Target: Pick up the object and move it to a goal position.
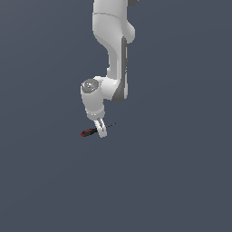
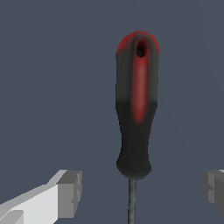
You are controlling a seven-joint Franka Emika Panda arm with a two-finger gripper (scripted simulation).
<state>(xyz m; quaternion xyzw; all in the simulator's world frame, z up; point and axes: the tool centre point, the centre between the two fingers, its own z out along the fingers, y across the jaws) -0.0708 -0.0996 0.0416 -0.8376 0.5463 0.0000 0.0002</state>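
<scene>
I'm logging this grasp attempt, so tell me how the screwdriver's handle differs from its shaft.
The handle is thick and rounded, the shaft a thin rod. The handle is red and black, the shaft dark grey metal. The handle lies wholly beyond the open claw, while the shaft runs between the claw's fingers, touching neither. Both share one straight axis.

There is one screwdriver (image 1: 89, 132) lying on the dark floor, one white robot arm (image 1: 111, 54) above it, and one gripper (image 1: 101, 130) with two fingers (image 2: 65, 192) beside that screwdriver.

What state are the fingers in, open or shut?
Open. In the wrist view the fingers stand apart on either side of the screwdriver, touching neither side of it.
</scene>
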